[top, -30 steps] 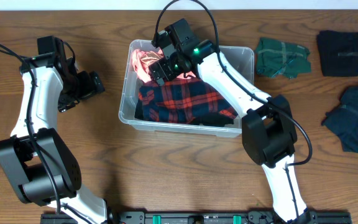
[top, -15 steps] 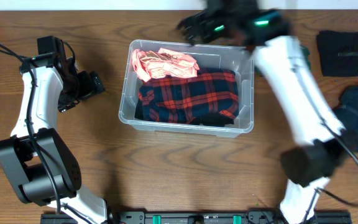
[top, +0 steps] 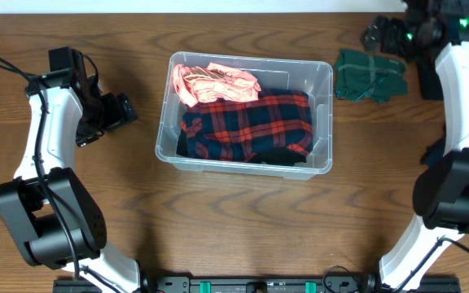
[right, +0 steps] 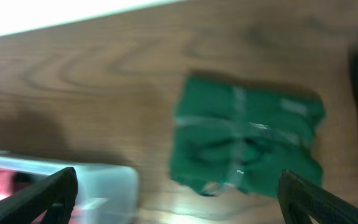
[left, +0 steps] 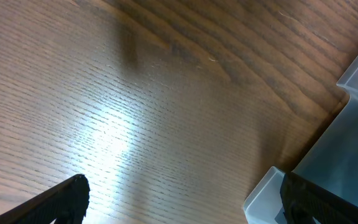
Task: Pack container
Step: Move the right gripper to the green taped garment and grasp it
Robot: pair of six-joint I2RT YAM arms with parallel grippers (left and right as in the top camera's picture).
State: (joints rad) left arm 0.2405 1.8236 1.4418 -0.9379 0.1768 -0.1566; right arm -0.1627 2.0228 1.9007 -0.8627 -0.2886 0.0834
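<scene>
- Overhead: the container (top: 326,122) sits mid-surface (top: 243,220), holding plaid cloth (top: 247,122) and pink cloth (top: 214,81). My left tool (top: 127,110) is spread nearby, and my right tool (top: 373,34) is spread beside the green cloth (top: 370,75).
- Left wrist: fingers wide apart over bare wood, container corner at right.
- Right wrist: fingers wide apart, green cloth untouched between them.

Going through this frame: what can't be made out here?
- Overhead: base of the container, hidden under the plaid shirt and pink garment.
- Right wrist: green cloth is motion-blurred, pattern unclear.
- Left wrist: most of the container, cut off at the right edge.
- Overhead: whatever lies under the right arm.
</scene>
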